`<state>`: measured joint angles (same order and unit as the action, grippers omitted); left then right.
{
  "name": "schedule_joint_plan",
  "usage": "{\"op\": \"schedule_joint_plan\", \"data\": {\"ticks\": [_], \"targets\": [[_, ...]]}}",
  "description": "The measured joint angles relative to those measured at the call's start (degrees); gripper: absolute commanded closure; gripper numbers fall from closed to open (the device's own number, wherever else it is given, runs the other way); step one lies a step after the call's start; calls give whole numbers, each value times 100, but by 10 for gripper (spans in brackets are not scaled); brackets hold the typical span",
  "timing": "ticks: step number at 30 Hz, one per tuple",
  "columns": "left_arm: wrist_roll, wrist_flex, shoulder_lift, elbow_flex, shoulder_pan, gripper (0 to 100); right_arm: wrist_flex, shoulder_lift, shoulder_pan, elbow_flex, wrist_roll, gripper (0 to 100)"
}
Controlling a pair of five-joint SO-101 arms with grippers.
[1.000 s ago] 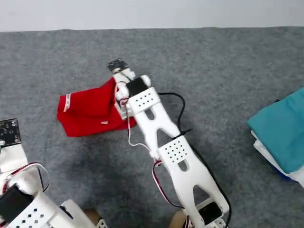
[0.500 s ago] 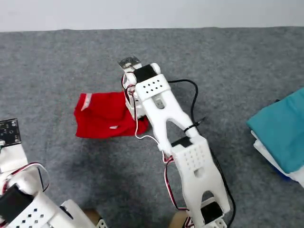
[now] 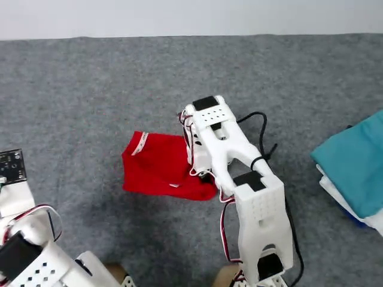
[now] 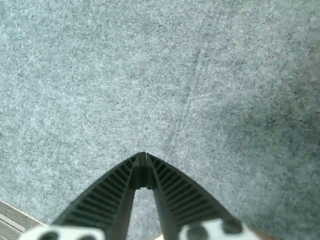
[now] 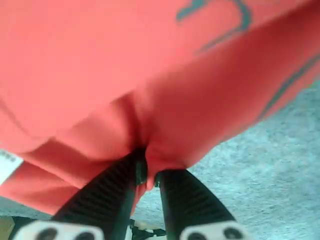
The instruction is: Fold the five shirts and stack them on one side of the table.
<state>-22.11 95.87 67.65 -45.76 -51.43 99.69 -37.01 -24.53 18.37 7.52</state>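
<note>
While the right gripper (image 5: 146, 172) clamps the red shirt (image 3: 157, 167) near the middle of the tabletop (image 3: 78, 89), the left gripper (image 4: 145, 165) hangs above a bare patch, jaws pressed together, empty

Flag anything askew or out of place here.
The red shirt sits bunched in the middle of the table, one fold pinched in the right gripper, apart from the folded stack at its edge. Nothing looks damaged.

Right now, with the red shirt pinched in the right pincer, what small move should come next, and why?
Probably let go of the red shirt where it lies. The right pincer is shut on a fold of it, and the shirt looks folded.
</note>
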Motion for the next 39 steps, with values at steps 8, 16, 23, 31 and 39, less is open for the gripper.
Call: {"op": "schedule_joint_plan", "data": {"ticks": [8, 16, 23, 31, 39], "targets": [[0, 0, 0, 0, 0, 992, 44, 1081, -211, -35, 26, 765], [0, 0, 0, 167, 114, 923, 62, 2435, -633, -62, 97, 767], [0, 281, -18, 1213, 1073, 907, 62, 4009, -457, -967, 97, 768], [0, 316, -1767, 2479, 1662, 957, 62, 6075, 809, -2532, 97, 768], [325, 325, -3552, 3613, 3569, 964, 70, 7991, 2400, -3780, 97, 768]]}}
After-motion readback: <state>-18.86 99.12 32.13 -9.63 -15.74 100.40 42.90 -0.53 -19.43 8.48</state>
